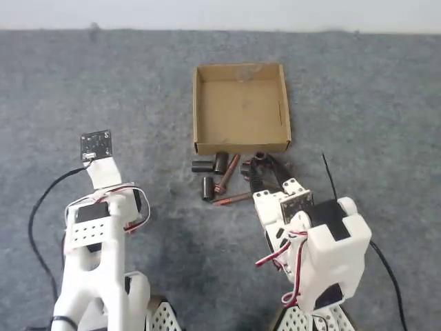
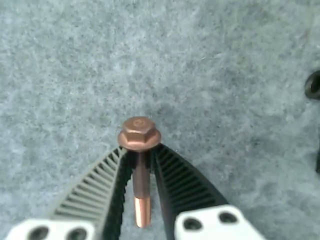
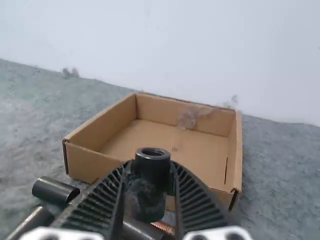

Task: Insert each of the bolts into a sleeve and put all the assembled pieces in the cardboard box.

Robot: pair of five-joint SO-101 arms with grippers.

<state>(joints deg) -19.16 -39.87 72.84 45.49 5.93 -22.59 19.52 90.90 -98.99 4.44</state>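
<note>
My left gripper [image 2: 140, 151] is shut on a copper bolt [image 2: 139, 134], with the hex head past the fingertips and the shank between the fingers, over bare carpet. In the high view the left arm [image 1: 103, 186] stands well left of the parts. My right gripper [image 3: 151, 169] is shut on a black sleeve [image 3: 151, 162], held upright just in front of the cardboard box [image 3: 90, 162]. The open box [image 1: 200, 103] has nothing inside. Near its front wall, by the right gripper [image 1: 265, 169], lie loose sleeves [image 1: 202, 166] [image 1: 207, 187] and bolts [image 1: 227, 174] [image 1: 232, 198].
Grey carpet covers the table, with a white wall behind the box. Another black sleeve [image 3: 52, 190] lies on its side beside my right gripper. A black cable [image 1: 41, 200] trails from the left arm.
</note>
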